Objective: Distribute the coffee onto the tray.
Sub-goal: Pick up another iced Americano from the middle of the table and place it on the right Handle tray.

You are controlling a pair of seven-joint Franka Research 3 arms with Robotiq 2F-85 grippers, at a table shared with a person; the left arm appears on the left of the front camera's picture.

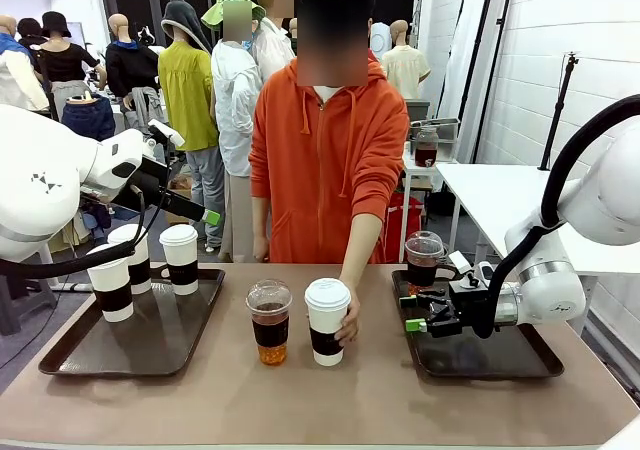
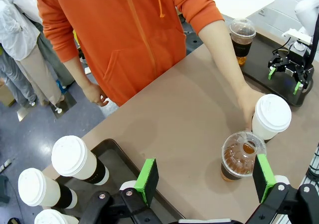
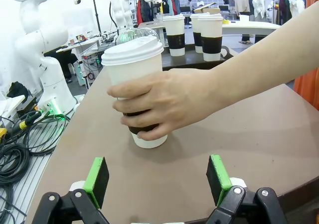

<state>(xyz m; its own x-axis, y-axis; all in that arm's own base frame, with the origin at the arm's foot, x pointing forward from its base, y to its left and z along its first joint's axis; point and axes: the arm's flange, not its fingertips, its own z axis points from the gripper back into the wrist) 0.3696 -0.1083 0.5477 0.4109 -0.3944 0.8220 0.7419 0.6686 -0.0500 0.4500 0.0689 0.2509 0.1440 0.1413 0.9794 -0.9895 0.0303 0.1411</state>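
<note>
both claws gaping, nothing held. left gripper (image 2: 205, 179) raised over left tray (image 1: 190, 342), which carries three white cups (image 1: 180, 258). right gripper (image 1: 411, 314) low over right tray (image 1: 500, 358), near a clear cup (image 1: 424, 260) standing there. mid-table: person's hand (image 1: 349, 323) grips fourth white cup (image 1: 326, 320), second clear cup (image 1: 270, 322) just beside.

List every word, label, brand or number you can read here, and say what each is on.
No text can be read.
White cups, black sleeves, clear cups: no print visible.
Left arm: a small dark mark, a symbol rather than letters.
</note>
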